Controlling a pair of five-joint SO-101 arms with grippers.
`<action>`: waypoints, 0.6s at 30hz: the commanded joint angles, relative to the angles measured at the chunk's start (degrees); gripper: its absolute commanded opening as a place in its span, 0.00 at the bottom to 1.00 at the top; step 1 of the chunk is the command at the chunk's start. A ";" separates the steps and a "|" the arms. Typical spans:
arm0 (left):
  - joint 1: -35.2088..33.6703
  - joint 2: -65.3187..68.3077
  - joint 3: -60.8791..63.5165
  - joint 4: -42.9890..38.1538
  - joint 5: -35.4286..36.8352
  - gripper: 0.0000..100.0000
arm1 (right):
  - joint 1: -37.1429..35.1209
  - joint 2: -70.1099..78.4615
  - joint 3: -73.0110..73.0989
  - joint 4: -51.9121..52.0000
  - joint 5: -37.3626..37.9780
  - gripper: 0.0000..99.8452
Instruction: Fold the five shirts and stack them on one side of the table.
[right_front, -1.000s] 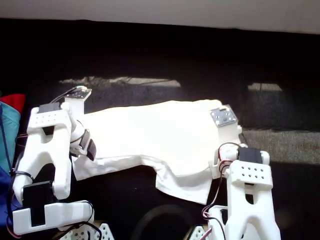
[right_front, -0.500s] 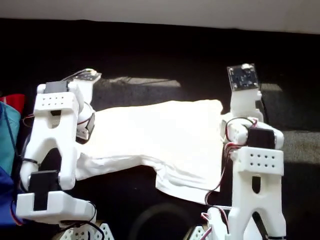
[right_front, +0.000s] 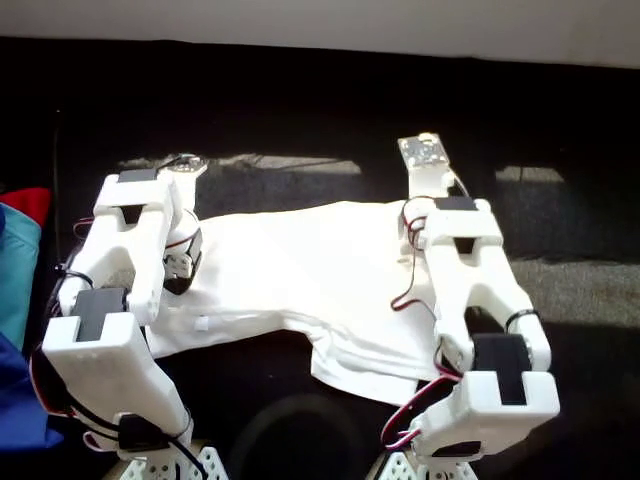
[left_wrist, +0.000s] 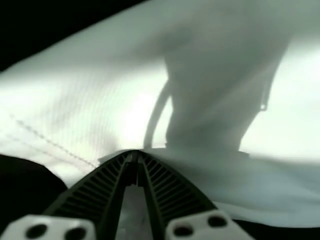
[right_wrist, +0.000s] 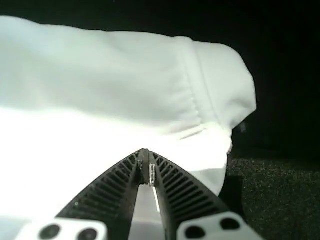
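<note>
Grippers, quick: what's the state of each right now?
Left gripper: closed, pinching the white shirt.
Right gripper: closed, pinching the white shirt too.

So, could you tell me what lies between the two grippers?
The white shirt fills that stretch: the high view shows its cloth running unbroken from the left gripper across to the right gripper.

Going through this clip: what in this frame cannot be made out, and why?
High view: the arms cover both ends of the white shirt, hiding its outline there.
High view: the coloured cloths are cut off by the left edge; their count and folding cannot be told.
Left wrist view: fabric at the left gripper is blurred; which part of the shirt it pinches is unclear.
</note>
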 joint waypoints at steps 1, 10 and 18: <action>-3.74 4.53 -11.38 3.08 -3.08 0.01 | 3.47 7.16 -8.84 -0.48 0.00 0.01; -3.74 29.93 -53.23 20.92 -4.13 0.01 | 5.14 18.15 -21.93 -0.04 -0.18 0.01; -3.82 38.73 -75.30 31.65 -4.04 0.01 | 3.56 17.89 -27.74 10.51 -0.18 0.01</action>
